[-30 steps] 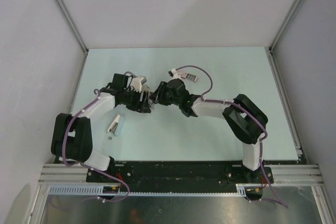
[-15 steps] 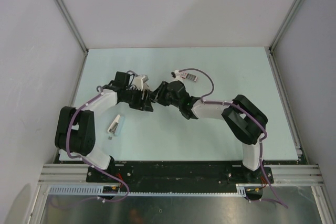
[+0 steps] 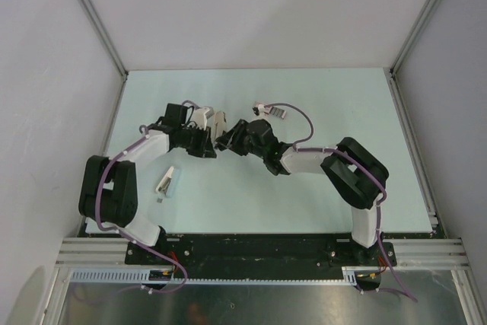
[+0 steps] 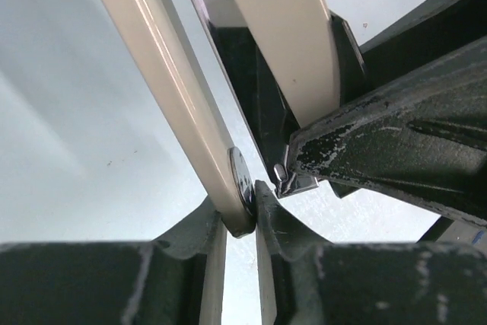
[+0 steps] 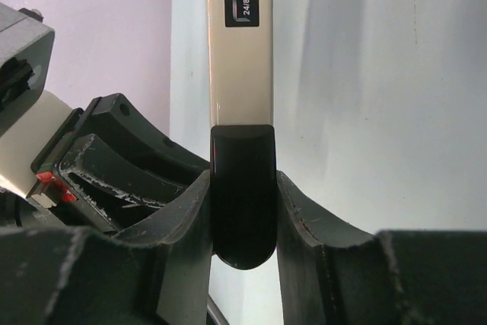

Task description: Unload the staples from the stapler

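Observation:
Both grippers hold the stapler [image 3: 219, 122] above the middle of the table. It is beige with a black end and stands hinged open: two beige arms [image 4: 163, 89] spread apart in the left wrist view, with a shiny metal part [image 4: 295, 180] between them. My left gripper [image 4: 247, 211] [image 3: 213, 136] is shut on the tip of one beige arm, at its round metal rivet. My right gripper [image 5: 242, 211] [image 3: 228, 141] is shut on the black end [image 5: 242, 188] of the other arm, which bears a "24/8" label. I cannot make out any staples.
A small pale flat piece [image 3: 167, 181] lies on the table to the front left, with a tiny dark grey bit [image 3: 157, 199] beside it. The right arm's purple cable [image 3: 293, 112] loops over the table. Grey walls enclose the table on three sides.
My left gripper's jaws have closed onto the stapler's beige arm. The stapler has shifted slightly toward the back. The right gripper's hold is unchanged.

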